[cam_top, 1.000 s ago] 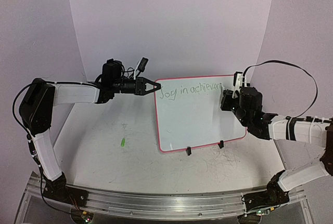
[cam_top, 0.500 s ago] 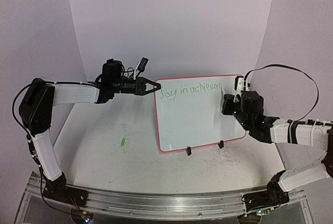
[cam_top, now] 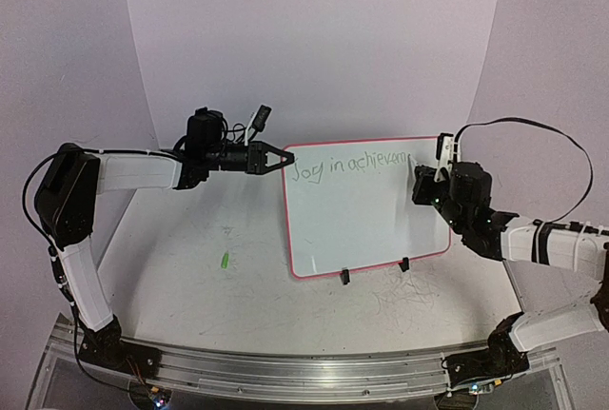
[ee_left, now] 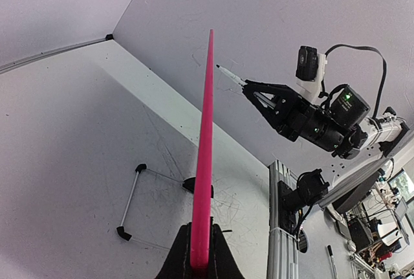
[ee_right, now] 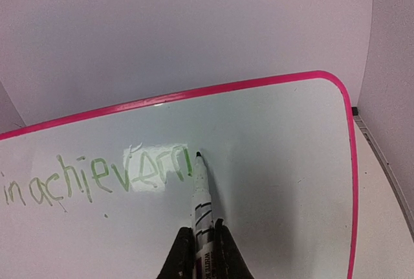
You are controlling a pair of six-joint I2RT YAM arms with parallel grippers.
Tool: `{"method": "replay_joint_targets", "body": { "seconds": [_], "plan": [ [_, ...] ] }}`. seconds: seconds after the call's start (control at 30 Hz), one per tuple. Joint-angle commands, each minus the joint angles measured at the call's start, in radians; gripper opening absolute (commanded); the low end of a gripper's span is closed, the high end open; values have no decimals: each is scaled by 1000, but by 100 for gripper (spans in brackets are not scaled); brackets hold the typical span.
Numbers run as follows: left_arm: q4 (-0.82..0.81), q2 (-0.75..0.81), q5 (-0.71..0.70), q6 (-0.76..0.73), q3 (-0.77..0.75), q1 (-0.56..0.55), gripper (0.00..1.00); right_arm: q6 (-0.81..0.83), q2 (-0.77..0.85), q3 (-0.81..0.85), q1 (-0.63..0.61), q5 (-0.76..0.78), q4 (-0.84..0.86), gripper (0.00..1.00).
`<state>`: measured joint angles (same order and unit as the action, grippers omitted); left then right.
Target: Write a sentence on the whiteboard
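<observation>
The whiteboard [cam_top: 366, 224] stands tilted on the table, pink rim round it. My left gripper [cam_top: 284, 156] is shut on its upper left corner; the left wrist view shows the rim [ee_left: 206, 149] edge-on between the jaws of that gripper [ee_left: 200, 261]. The sentence [cam_top: 348, 165] in green reads "Joy in achievem" along the top. My right gripper [ee_right: 202, 230] is shut on a white marker [ee_right: 203, 196]. The marker's dark tip sits at the board just right of the last green stroke of the sentence [ee_right: 97, 178]. That marker [ee_left: 230, 76] also shows beyond the rim.
A small green object [cam_top: 225, 261] lies on the table left of the board. Two black clip feet [cam_top: 344, 277] hold the board's lower edge. Grey scribbles [cam_top: 409, 291] mark the table in front. A wire stand [ee_left: 132, 195] rests behind the board. A metal rail [cam_top: 285, 372] runs along the near edge.
The right arm has shifted a little to the right with the marker, along the end of the first line. The left arm and the board have not moved.
</observation>
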<state>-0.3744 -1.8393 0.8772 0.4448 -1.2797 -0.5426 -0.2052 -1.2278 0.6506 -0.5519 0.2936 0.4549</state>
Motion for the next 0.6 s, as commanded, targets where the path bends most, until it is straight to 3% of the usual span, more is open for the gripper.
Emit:
{"method": "replay_joint_targets", "body": {
  "seconds": [0.0,0.57],
  "plan": [
    [23,28,-18,-51,7,-26,0,14,-18,15,7,-19,30,0],
    [25,25,-17,-51,5,-26,0,-22,-32,31,38,42,1,0]
  ]
}}
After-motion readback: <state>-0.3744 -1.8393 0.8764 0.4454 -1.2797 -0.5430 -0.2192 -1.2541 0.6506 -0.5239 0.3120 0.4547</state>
